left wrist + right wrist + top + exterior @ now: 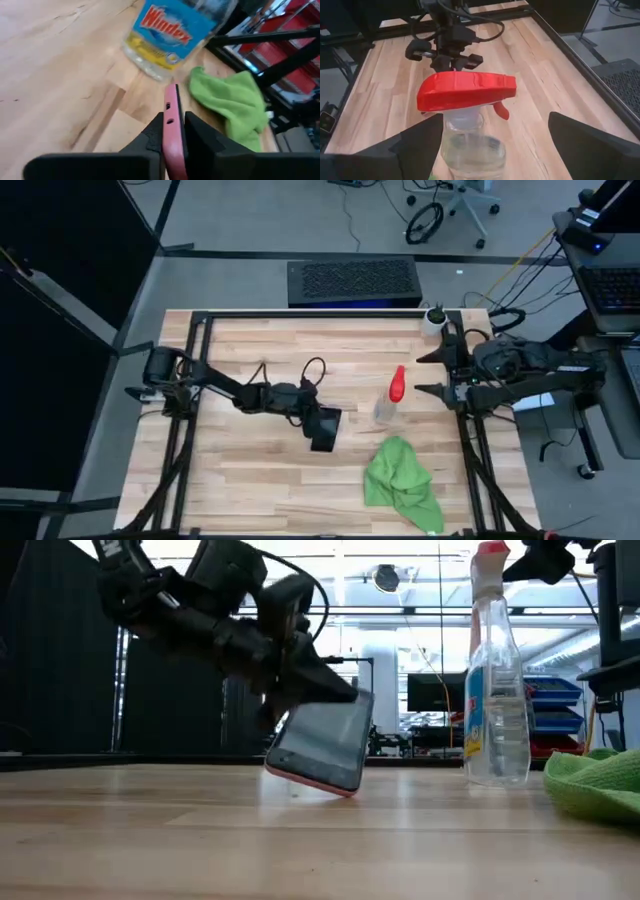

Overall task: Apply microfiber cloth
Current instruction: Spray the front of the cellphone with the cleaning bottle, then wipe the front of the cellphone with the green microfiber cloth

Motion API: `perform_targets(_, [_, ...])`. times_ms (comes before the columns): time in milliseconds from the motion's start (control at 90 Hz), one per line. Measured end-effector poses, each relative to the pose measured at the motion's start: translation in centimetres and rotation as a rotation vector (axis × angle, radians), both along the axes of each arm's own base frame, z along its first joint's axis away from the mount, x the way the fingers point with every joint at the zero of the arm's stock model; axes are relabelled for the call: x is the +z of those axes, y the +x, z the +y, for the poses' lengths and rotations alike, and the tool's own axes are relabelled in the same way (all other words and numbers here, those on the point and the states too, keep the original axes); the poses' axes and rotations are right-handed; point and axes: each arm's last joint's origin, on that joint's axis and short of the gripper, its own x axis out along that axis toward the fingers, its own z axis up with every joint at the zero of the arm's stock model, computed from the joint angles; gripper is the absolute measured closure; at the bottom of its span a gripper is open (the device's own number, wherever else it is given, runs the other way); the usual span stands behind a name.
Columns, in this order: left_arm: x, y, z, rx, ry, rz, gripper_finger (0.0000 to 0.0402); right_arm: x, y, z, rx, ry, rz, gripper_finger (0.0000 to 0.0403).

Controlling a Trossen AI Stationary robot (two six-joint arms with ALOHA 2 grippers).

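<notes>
Centrally on the wooden desk [250, 480], the left gripper [318, 423] clamps a black phone with a pink case [322, 752] between its fingers [202, 142]. In the low view the phone tilts, with only its lower pink edge near the desk surface; whether it touches cannot be told. In the left wrist view the pink case edge stands upright between the two dark fingers.

The microfiber cloth [402, 484], bright green and crumpled, lies toward the desk's near right corner, apart from both grippers. It shows at the right margin of the low view and beyond the phone in the left wrist view.

A clear Windex spray bottle [390, 400] with a red nozzle [466, 92] stands upright between the phone and the right edge of the desk, just beyond the cloth.

The right gripper [432, 374] hangs at the right edge of the desk, its fingers [415, 145] spread wide and holding nothing; the right wrist view places the bottle's red nozzle between and ahead of them, not touched.

A white cup [435, 319] sits at the far right corner.
</notes>
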Motion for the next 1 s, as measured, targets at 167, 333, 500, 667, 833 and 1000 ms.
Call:
perform_targets(167, [-0.5,-0.2,0.2,0.002,0.017,0.036,0.0309,-0.1,0.3,0.0,0.002,-0.001,0.012,0.0062])
perform_targets(333, [-0.5,-0.2,0.2,0.004,0.014,0.037,0.0284,-0.2,0.4,0.0,0.004,-0.001,0.018,0.0062])
perform_targets(500, [-0.9,-0.4,0.3,0.021,0.022,0.085,0.0282,-0.2,0.4,0.0,0.004,-0.002,0.018,0.0062])
perform_targets(667, [-0.9,-0.4,0.3,0.024,0.025,0.088,0.0281,-0.2,0.4,0.0,0.004,-0.002,0.019,0.0062])
perform_targets(833, [-0.5,-0.4,0.3,-0.024,0.061,0.075,0.0281,-0.2,0.4,0.2,0.037,0.065,0.019,0.0062])
perform_targets(1000, [1.6,-0.5,-0.3,-0.092,0.152,0.006,0.0281,-0.6,1.1,1.9,0.191,0.299,0.092,0.0062])
